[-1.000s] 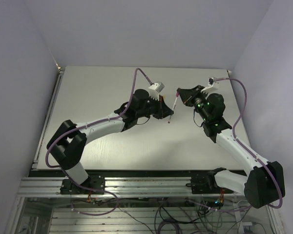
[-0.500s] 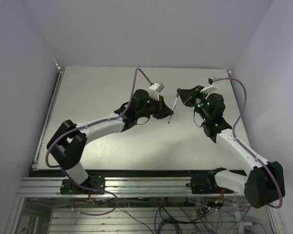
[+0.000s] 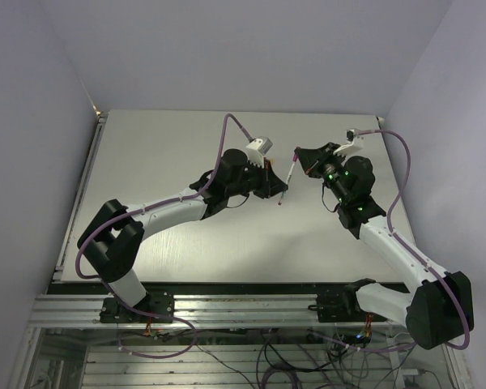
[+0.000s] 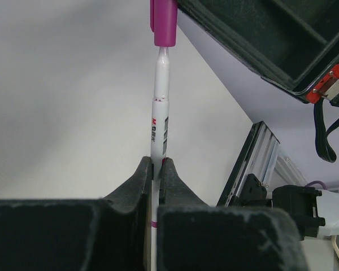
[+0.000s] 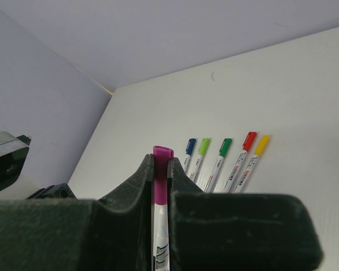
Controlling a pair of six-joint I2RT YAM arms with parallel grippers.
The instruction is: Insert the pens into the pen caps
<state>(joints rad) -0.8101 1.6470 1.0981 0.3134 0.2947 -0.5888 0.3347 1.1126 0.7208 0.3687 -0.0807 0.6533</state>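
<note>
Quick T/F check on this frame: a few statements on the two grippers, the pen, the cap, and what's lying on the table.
1. The left gripper is shut on the white pen. True.
2. The right gripper grips a green cap. False: it is shut on the purple cap.
3. Five capped pens lie side by side on the table. True.
4. The white pen lies flat on the table. False: it is held between the two grippers, off the table, its tip in the purple cap.
</note>
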